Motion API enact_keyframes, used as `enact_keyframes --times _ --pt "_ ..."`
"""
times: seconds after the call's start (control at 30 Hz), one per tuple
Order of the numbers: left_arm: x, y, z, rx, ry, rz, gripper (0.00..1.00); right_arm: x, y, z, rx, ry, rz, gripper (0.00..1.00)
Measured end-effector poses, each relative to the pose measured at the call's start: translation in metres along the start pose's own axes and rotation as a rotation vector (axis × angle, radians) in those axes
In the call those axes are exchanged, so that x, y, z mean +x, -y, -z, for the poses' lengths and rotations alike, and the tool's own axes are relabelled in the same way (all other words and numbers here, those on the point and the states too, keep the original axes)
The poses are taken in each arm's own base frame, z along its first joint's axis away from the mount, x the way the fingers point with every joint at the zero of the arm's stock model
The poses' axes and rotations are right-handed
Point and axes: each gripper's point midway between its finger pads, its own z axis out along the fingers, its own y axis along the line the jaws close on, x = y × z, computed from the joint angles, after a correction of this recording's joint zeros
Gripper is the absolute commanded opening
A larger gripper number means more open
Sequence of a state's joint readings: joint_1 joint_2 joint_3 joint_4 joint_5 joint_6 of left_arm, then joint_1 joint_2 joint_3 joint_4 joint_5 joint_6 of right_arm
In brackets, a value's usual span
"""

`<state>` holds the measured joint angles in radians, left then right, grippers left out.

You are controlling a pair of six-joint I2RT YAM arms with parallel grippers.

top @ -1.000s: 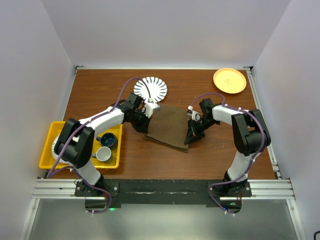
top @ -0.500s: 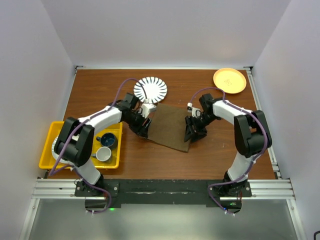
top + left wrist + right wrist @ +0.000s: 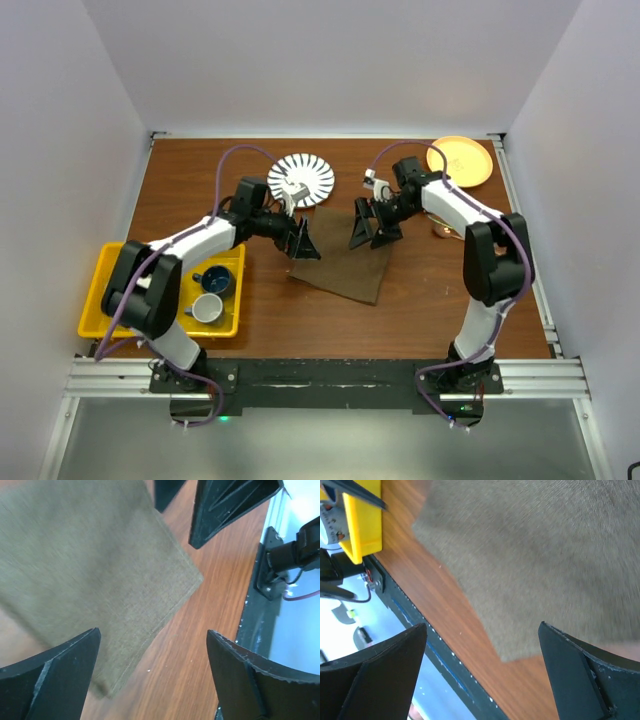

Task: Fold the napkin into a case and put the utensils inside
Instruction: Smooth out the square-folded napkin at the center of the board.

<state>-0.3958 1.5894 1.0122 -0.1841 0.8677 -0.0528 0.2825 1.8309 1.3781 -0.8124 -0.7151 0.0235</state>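
Both the left pincer (image 3: 306, 245) and right pincer (image 3: 366, 232) gape empty above the napkin (image 3: 345, 268).

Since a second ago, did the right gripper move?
Yes. The right gripper went away from the arm bases, toward the table's far side, closer to the orange plate. It is now by the napkin's far edge.

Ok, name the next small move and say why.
The napkin lies flat as a broad rectangle, not yet folded narrow. The left gripper and right gripper hang above it, jaws open and empty. So probably: lift both clear of it, toward the table's far side, leaving it as it lies.
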Motion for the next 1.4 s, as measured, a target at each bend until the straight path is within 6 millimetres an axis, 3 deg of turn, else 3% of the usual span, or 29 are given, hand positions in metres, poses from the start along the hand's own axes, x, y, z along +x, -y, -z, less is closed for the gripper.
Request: enact_keyframes --times 0.1,0.33,0.6,0.77,0.83,0.9,0.97,1.13,1.2,1.3,1.4 --pt "0.026 -0.011 -0.018 0.047 -0.034 0.116 0.86 0.0 0.014 -0.021 -0.013 -0.03 -0.031 0.98" --pt "0.078 -0.025 -0.042 0.104 -0.104 0.318 0.86 0.012 0.038 -0.049 -0.021 -0.083 -0.066 0.98" --pt "0.087 -0.013 -0.04 0.18 -0.102 0.374 0.86 0.022 0.036 -0.048 -0.062 -0.097 0.008 0.98" --pt "0.103 0.015 -0.035 0.186 -0.149 0.36 1.0 0.049 0.026 -0.043 -0.086 -0.167 0.059 0.98" --pt "0.101 0.028 -0.028 0.183 -0.161 0.321 1.0 0.059 0.019 -0.037 -0.097 -0.2 0.071 0.98" --pt "0.08 0.034 -0.019 0.155 -0.135 0.242 1.0 0.059 0.009 -0.028 -0.111 -0.201 0.089 0.98" --pt "0.036 0.04 -0.007 0.121 -0.055 0.089 1.0 0.042 -0.006 -0.013 -0.11 -0.156 0.139 0.98" --pt "-0.098 0.069 0.037 0.003 0.194 -0.336 1.0 -0.047 -0.05 0.048 0.0 0.168 0.381 0.98" --pt "-0.133 0.071 0.05 -0.056 0.261 -0.457 1.0 -0.072 -0.062 0.072 0.06 0.292 0.463 0.98" --pt "-0.15 0.055 0.056 -0.147 0.294 -0.521 1.0 -0.106 -0.073 0.099 0.144 0.457 0.551 0.98" --pt "-0.148 0.031 0.041 -0.171 0.259 -0.479 1.0 -0.122 -0.074 0.102 0.152 0.509 0.551 0.98"
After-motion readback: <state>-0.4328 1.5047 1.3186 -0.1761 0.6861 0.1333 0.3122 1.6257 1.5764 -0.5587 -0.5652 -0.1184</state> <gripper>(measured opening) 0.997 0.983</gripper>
